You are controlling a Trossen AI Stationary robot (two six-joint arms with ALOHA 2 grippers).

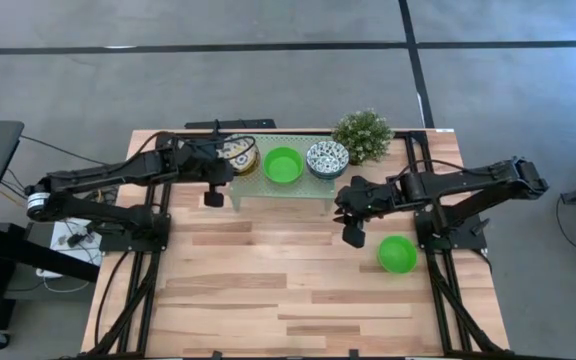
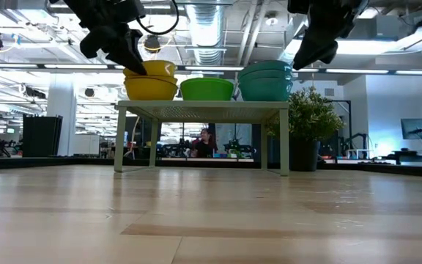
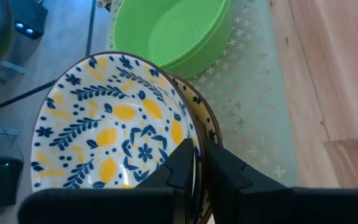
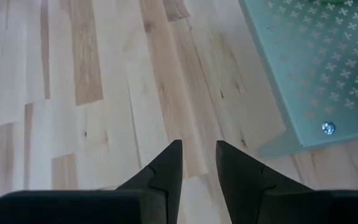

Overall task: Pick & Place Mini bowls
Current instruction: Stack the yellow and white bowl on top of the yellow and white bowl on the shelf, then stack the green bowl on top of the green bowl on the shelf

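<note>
A pale green shelf [image 1: 268, 185] stands at the table's far middle. On it, from left to right, are a yellow-and-blue floral mini bowl [image 3: 104, 130] on top of another [image 3: 207, 124], a plain green mini bowl [image 1: 282, 165] and a blue-patterned mini bowl [image 1: 327, 158]. My left gripper [image 3: 197, 162] is shut on the floral bowl's rim. One more green mini bowl [image 1: 397, 254] sits on the table at the right. My right gripper [image 4: 197, 155] hovers open and empty above the table near the shelf's right leg. My left gripper has the top floral bowl by its rim [image 3: 196, 146], one finger [image 3: 180, 163] inside the bowl and one [image 3: 224, 168] outside. The fingers slant down from the table's left. The bowl rests slightly tilted in the bowl beneath it [image 2: 150, 88].
A small potted plant [image 1: 363, 133] stands at the shelf's far right corner. In the low view the blue-patterned bowls [image 2: 266, 81] show as a stack. Bare wooden table [image 1: 268, 290] lies in front of the shelf.
</note>
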